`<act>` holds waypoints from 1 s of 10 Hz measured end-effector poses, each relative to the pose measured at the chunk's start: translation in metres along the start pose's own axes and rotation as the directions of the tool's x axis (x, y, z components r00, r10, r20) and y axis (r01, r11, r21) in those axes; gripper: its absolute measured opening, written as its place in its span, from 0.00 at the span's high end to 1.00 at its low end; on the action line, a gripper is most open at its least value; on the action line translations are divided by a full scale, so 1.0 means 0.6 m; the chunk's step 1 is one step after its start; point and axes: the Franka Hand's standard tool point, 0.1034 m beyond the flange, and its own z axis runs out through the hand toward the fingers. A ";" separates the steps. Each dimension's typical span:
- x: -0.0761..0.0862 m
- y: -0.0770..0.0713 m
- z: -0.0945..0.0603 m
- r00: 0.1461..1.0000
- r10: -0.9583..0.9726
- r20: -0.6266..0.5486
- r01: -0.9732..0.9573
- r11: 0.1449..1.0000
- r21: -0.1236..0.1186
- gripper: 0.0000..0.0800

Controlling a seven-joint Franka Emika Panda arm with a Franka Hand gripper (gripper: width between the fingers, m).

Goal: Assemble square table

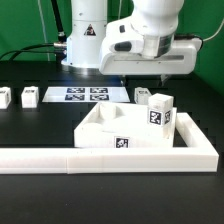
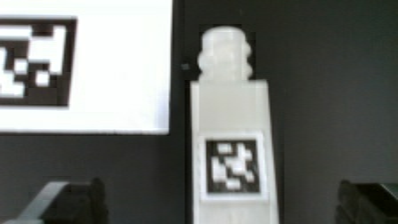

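White leg block (image 2: 228,130) beside marker board (image 2: 125,60) | pincer (image 2: 214,205) spread wide, empty

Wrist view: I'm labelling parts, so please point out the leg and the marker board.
leg (image 2: 231,112), wrist view, on its white face between the tag and the rounded tip.
marker board (image 2: 125,70), wrist view, on the bare white area beside its tag.

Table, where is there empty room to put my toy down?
Bare table lies between the small leg blocks on the exterior view's left and the long rail, and in front of the rail. Crowded: the rail's corner, filled by the square slab.
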 end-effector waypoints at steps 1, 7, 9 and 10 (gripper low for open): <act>-0.001 0.003 0.004 0.998 0.009 0.066 -0.009 1.000 -0.001 0.19; 0.012 -0.005 0.026 0.978 0.038 0.206 -0.035 0.999 -0.020 0.19; 0.023 -0.009 0.033 0.985 0.031 0.167 -0.027 0.999 -0.022 0.19; 0.023 -0.007 0.033 0.985 0.033 0.168 -0.030 0.999 -0.022 0.19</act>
